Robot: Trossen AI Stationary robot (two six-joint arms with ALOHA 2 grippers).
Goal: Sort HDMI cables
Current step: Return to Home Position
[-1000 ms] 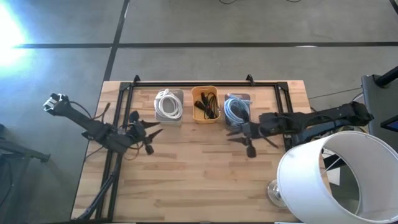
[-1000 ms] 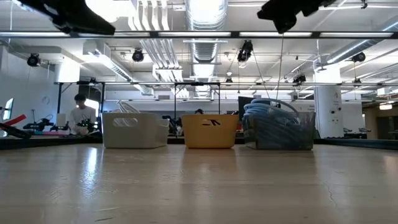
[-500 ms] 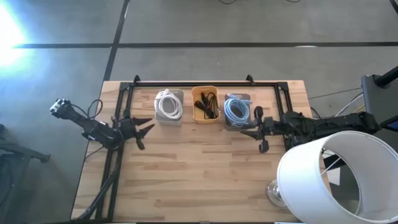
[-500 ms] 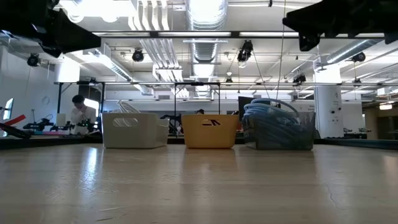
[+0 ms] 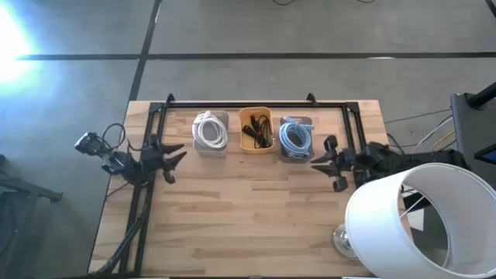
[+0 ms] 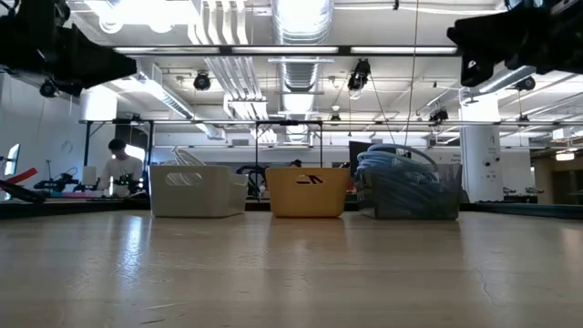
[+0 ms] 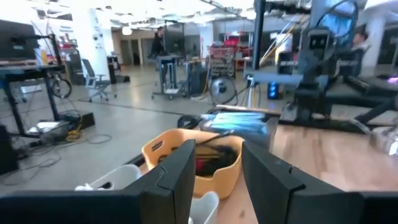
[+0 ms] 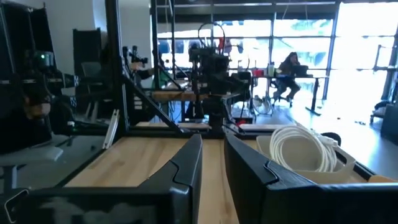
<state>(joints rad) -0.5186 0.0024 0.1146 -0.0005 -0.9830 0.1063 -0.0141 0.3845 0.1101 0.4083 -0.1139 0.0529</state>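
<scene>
The left gripper [image 5: 180, 154] hovers empty, its 2 fingers partly open, well off the orange tray [image 5: 242, 116] on the left arm's side. The right gripper [image 5: 316, 160] hovers opposite, fingers narrowly parted, holding nothing. The black bundles [image 5: 258, 132] lie in the orange tray. Just beside it, the white coils [image 5: 208, 129] sit in the white tray [image 5: 223, 116] toward the left gripper, and the light-blue coils [image 5: 295, 138] in the grey tray [image 5: 308, 121] toward the right gripper.
</scene>
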